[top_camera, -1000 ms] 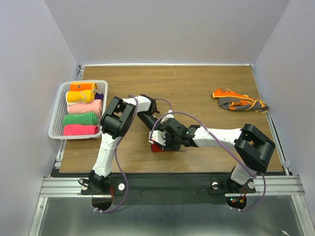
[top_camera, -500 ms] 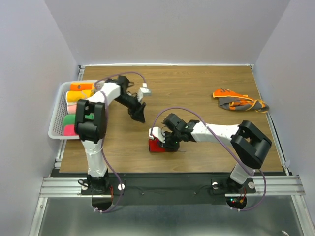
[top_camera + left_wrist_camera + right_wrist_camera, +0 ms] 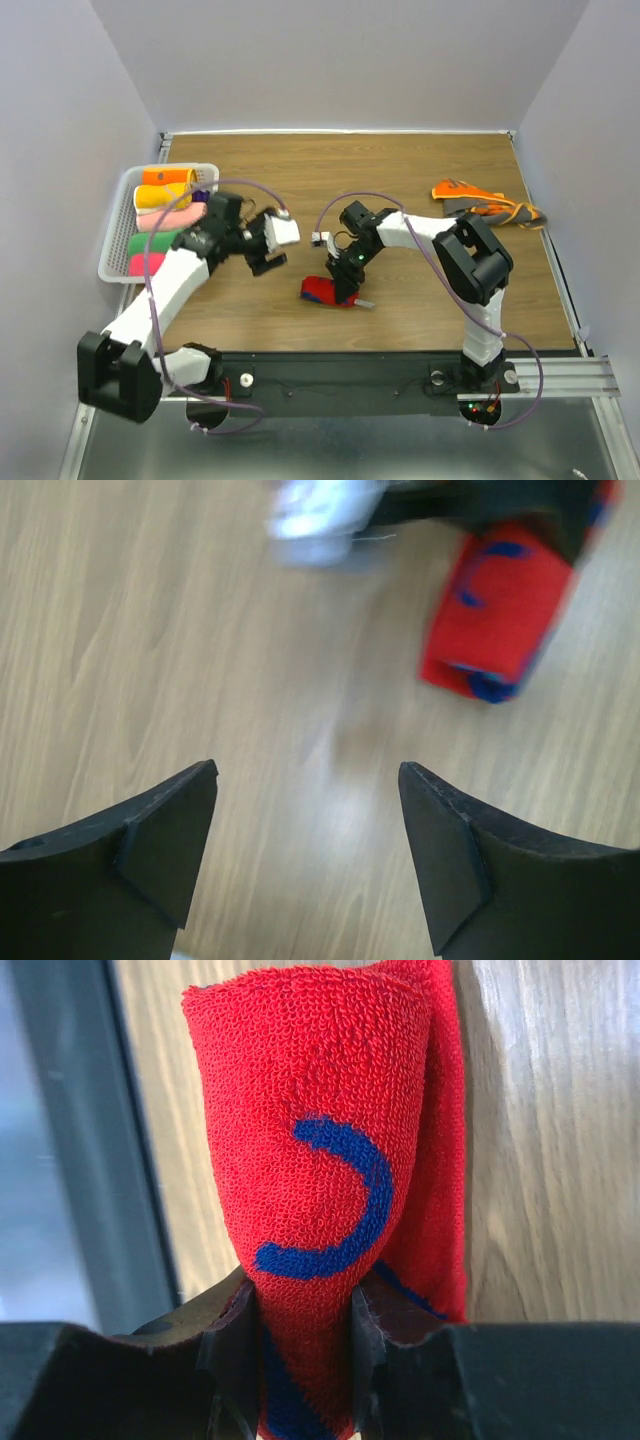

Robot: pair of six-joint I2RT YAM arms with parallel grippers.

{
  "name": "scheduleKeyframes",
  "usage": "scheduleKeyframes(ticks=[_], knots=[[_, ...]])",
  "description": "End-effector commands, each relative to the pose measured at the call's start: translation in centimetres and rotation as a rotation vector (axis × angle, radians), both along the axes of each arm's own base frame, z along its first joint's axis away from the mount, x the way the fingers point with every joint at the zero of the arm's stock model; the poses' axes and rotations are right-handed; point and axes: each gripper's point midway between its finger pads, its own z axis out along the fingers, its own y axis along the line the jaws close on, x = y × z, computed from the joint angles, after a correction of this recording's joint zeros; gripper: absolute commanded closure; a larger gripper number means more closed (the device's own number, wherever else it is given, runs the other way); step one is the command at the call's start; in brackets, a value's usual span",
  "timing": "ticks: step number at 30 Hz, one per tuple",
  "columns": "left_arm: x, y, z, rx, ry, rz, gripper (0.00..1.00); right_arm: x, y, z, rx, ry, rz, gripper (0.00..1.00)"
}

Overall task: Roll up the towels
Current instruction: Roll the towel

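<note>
White basket (image 3: 113, 240): one
Rolled towels (image 3: 163, 197) inside: six
Red patterned roll (image 3: 318, 291): one
Crumpled orange-grey cloth (image 3: 487, 208): one

The left gripper (image 3: 308, 770) hangs spread wide near the table's middle, arm raised; the right gripper (image 3: 300, 1345) angles down, pinching the red towel (image 3: 320, 1160).

Top view: right gripper (image 3: 343, 283) covers the far end of the red rolled terry towel with blue marks (image 3: 320, 292). Left arm (image 3: 175, 272) hides parts of green towel roll (image 3: 142, 243), pink towel roll (image 3: 137, 265) and white slatted plastic basket (image 3: 110, 228). Left wrist: white shape (image 3: 318, 510) at top is blurred, can't identify. Right wrist: red towel's lower end is cut off by bottom edge.
</note>
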Motion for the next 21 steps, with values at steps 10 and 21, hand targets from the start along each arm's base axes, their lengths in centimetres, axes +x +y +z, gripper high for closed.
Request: scheduleKeyframes(ticks=[10, 21], knots=[[-6.5, -7.2, -5.7, 0.198, -0.293, -0.335, 0.11, -1.2, -0.8, -2.0, -0.044, 0.321, -0.017, 0.99], [-8.1, -11.3, -9.4, 0.252, -0.268, -0.46, 0.14, 0.3, -0.7, -2.1, -0.029, 0.315, -0.024, 0.99]])
